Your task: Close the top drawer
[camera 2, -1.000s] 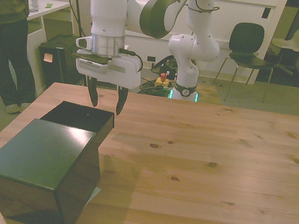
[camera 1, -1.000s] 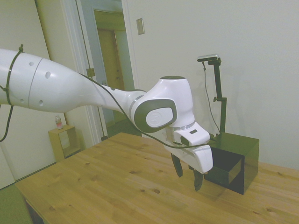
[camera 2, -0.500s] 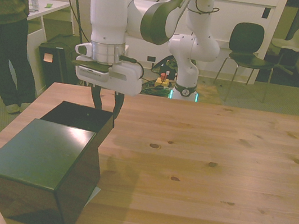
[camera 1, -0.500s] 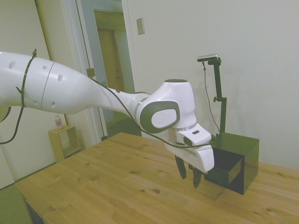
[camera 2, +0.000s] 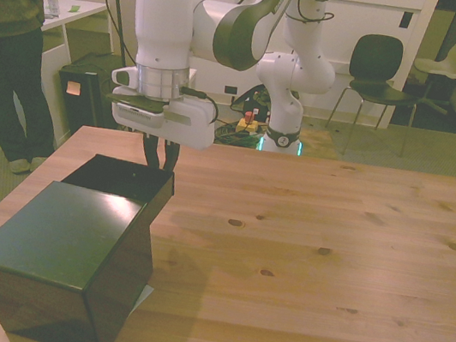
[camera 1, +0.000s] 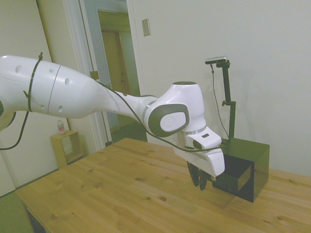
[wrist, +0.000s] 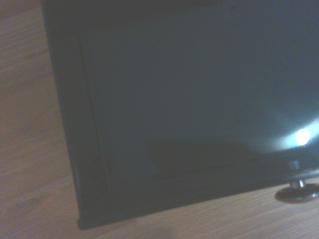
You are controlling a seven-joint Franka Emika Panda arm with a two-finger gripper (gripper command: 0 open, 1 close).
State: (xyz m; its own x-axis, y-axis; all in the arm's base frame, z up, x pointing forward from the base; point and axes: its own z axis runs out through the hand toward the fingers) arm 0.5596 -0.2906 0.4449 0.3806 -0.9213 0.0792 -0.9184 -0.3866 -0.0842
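Your gripper (camera 2: 159,157) hangs at the front edge of the open top drawer (camera 2: 121,178), its fingers (camera 1: 200,178) drawn nearly together and holding nothing; whether they touch the drawer front is unclear. The drawer juts from the black cabinet (camera 2: 65,267) at the front view's left, toward the robot's base, over the wooden table (camera 2: 326,265). The wrist view looks into the drawer's dark interior (wrist: 199,99), a pale knob (wrist: 297,191) at its front. A person (camera 2: 6,40) stands beyond the table's corner; chairs (camera 2: 382,74) line the back wall. A second ago the fingers were spread wide and sat higher; they have since narrowed and dropped to the drawer's edge.
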